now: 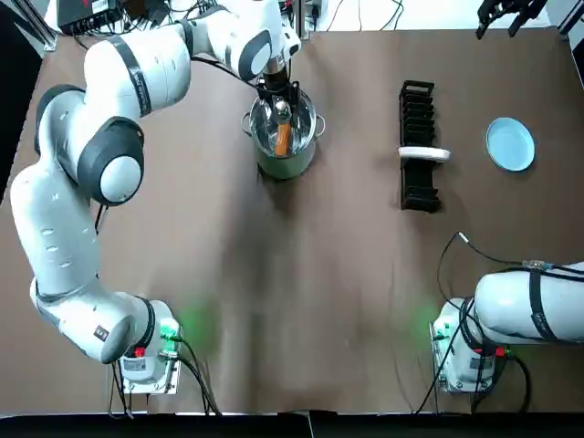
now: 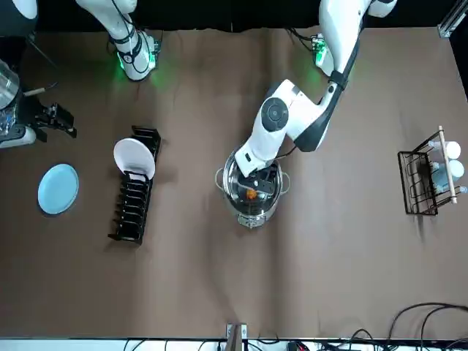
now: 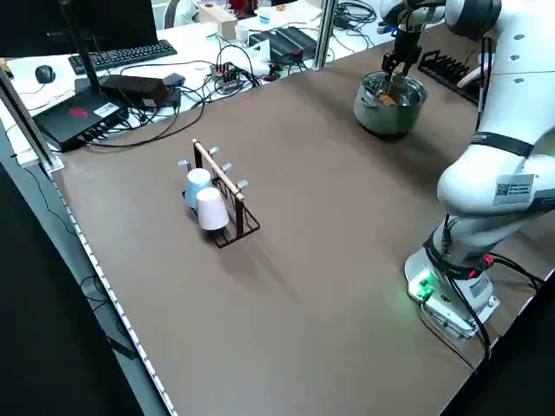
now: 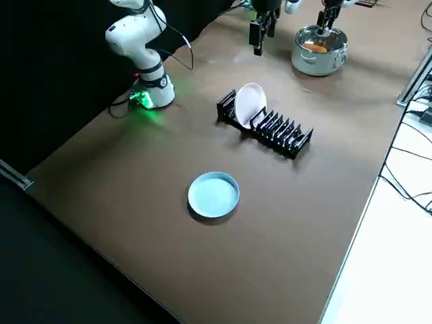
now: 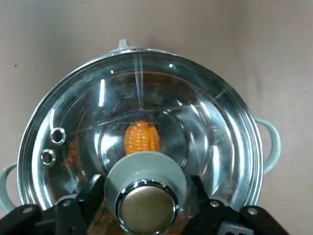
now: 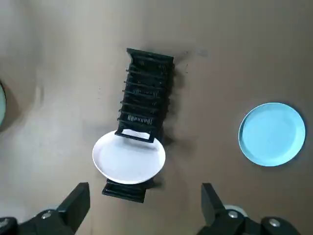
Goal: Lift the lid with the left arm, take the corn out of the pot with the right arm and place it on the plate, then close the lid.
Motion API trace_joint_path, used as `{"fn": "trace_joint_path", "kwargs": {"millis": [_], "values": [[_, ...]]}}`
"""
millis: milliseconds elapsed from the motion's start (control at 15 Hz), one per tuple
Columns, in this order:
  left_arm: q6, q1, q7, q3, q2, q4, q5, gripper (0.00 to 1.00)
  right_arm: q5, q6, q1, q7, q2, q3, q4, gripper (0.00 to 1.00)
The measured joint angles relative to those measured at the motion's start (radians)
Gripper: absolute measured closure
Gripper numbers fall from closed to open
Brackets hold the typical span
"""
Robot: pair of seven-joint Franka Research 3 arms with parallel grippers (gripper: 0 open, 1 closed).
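Right now your left gripper (image 5: 145,193) sits low over the steel pot (image 1: 285,160) toward the far side of the table (image 1: 274,301). Its fingers are spread on either side of the knob (image 5: 145,208) and are not visibly squeezing it, while the glass lid (image 5: 205,122) lies closed on the pot with the corn (image 5: 142,138) inside beneath it. Your right gripper (image 6: 144,191) hangs raised at the far right corner, fingers wide apart and holding nothing, and the blue plate (image 1: 510,144) lies on the table to the right of the black dish rack (image 1: 418,187) that holds a white plate (image 1: 424,153).
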Motion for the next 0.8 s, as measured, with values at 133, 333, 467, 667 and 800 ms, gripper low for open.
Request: {"fn": "trace_joint_path", "kwargs": {"millis": [133, 333, 467, 667, 800], "values": [[0.000, -0.005, -0.007, 0.000, 0.000, 0.001, 0.000, 0.26, 0.000, 0.000, 0.000, 0.000, 0.000, 0.000, 0.000, 0.00], [-0.001, -0.019, -0.038, 0.002, 0.000, 0.001, 0.008, 0.29, 0.000, 0.000, 0.000, 0.000, 0.000, 0.000, 0.000, 0.00], [-0.025, -0.018, -0.042, 0.005, -0.001, 0.005, 0.014, 0.36, 0.000, 0.000, 0.000, -0.001, 0.000, 0.000, 0.000, 0.00], [-0.059, -0.019, -0.043, 0.005, -0.001, 0.012, 0.014, 0.41, 0.000, 0.000, 0.001, -0.001, 0.000, 0.000, 0.000, 0.00], [-0.062, -0.019, -0.045, 0.005, -0.001, 0.013, 0.015, 0.45, 0.000, 0.000, 0.001, -0.001, 0.000, 0.000, 0.000, 0.00]]}}
